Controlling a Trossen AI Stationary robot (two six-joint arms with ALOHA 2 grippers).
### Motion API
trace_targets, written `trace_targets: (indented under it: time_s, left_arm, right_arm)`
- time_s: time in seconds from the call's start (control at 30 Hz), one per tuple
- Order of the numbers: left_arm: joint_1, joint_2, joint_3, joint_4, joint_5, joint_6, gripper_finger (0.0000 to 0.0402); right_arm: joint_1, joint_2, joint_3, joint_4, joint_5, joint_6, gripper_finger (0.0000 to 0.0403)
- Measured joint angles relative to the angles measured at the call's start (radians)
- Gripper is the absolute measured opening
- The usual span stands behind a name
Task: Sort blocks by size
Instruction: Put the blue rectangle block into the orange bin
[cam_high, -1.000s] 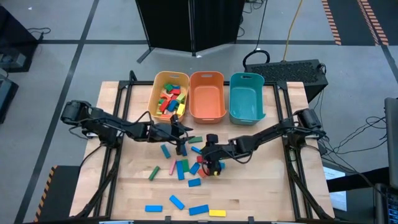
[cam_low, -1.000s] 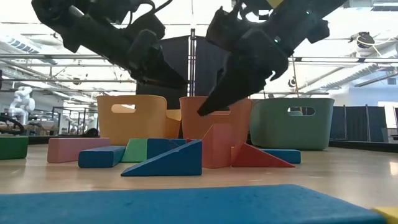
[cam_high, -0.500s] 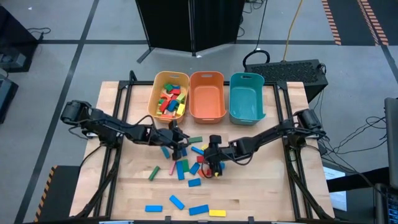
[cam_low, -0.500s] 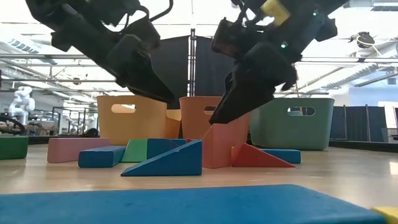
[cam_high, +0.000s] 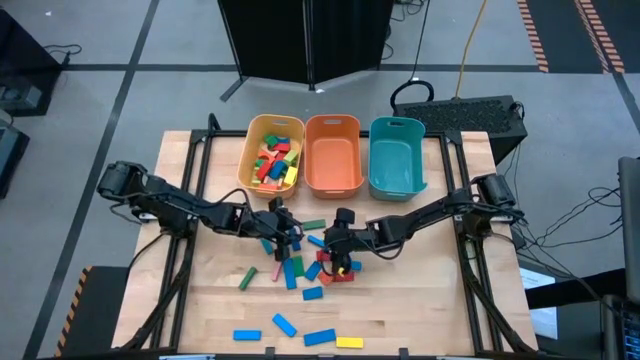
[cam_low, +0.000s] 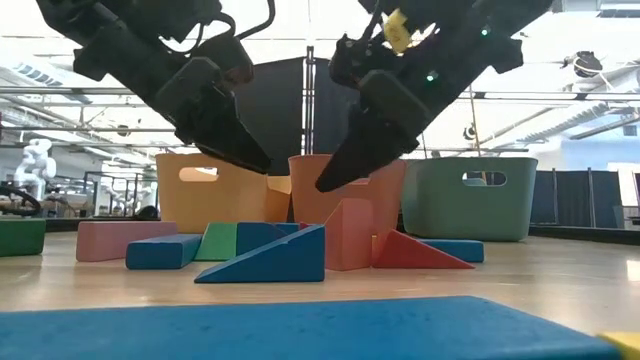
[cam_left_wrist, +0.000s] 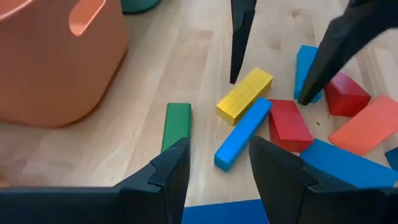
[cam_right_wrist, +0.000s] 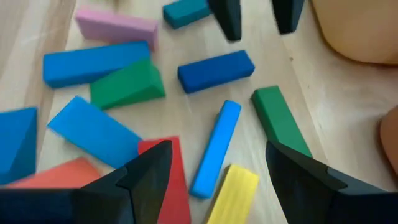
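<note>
Two robot arms converge over a scatter of blocks (cam_high: 300, 268) at the centre of the desk (cam_high: 420, 310), midway through a sort by size. The left end effector (cam_high: 283, 232) hangs just left of centre in the high view, its fingers (cam_left_wrist: 168, 174) parted around empty air above a light blue bar (cam_left_wrist: 244, 131) and a green bar (cam_left_wrist: 177, 124); it holds nothing. The right end effector (cam_high: 338, 245) hovers just right of it, spread wide and likewise empty, poised over a yellow block (cam_right_wrist: 233, 193) and a red piece (cam_right_wrist: 168, 177). Both appear set low and open so that either can drop onto a single block, though the two tools are near each other and may have to take turns.

Three bins line the upper centre of the frame. The yellow bin (cam_high: 252, 150) already holds a heap of mixed-colour pieces, while the orange bin (cam_high: 333, 125) and the teal bin (cam_high: 395, 127) look empty, suggesting one size class has been handled first. More blue bars (cam_high: 285, 325) lie along the lower edge of the desk, well apart from the arms, so much of the sort appears still to be done.
</note>
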Motion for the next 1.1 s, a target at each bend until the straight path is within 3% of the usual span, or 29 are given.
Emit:
trace_targets:
  time_s: [0.4, 0.6, 0.7, 0.9, 1.1]
  left_arm:
    - [-0.033, 0.0, 0.0, -0.193, 0.002, -0.137, 0.0167]
    - [-0.053, 0.0, 0.0, -0.267, 0.023, 0.156, 0.0167]
    - [-0.052, 0.0, 0.0, -0.264, 0.025, 0.202, 0.0167]
    - [-0.028, 0.0, 0.001, -0.35, 0.031, -0.063, 0.0167]
    - [-0.029, 0.0, 0.001, -0.419, 0.043, -0.141, 0.0167]
  right_arm:
    - [-0.024, 0.012, 0.0, -0.003, -0.002, -0.044, 0.0247]
    - [-0.027, 0.012, 0.0, -0.002, -0.003, -0.095, 0.0247]
    - [-0.027, 0.012, 0.0, -0.001, -0.003, -0.095, 0.0247]
    - [-0.028, 0.012, 0.0, 0.014, -0.004, -0.108, 0.0247]
    - [-0.047, 0.012, 0.0, 0.042, -0.004, -0.144, 0.0247]
